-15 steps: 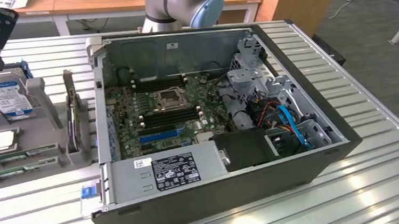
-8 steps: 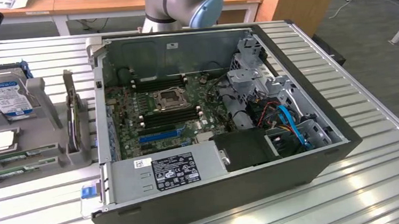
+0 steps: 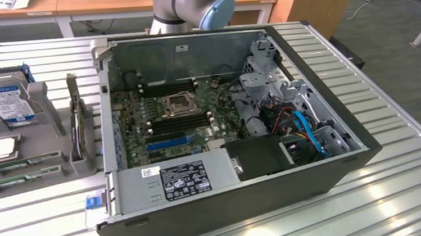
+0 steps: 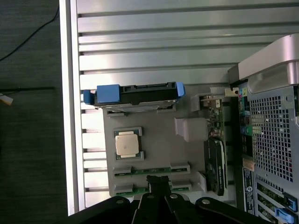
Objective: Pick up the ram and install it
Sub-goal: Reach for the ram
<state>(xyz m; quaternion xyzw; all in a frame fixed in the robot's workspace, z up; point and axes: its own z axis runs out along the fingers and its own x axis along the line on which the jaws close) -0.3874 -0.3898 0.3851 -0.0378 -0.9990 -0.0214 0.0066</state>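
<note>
Overhead, the gripper [image 4: 159, 183] hangs above the grey tray [image 4: 159, 140], fingers pressed together and empty. Ram [image 4: 140, 170]: probably the green stick held in the tray's brackets, next to the CPU [image 4: 127, 143], with 1 twin stick [image 4: 122, 188] alongside. Likely light, stiff, thin and fragile; best pinched across its long edges, clear of the chips. Tray: matte plastic. Table [image 4: 163, 46]: ribbed metal.
</note>
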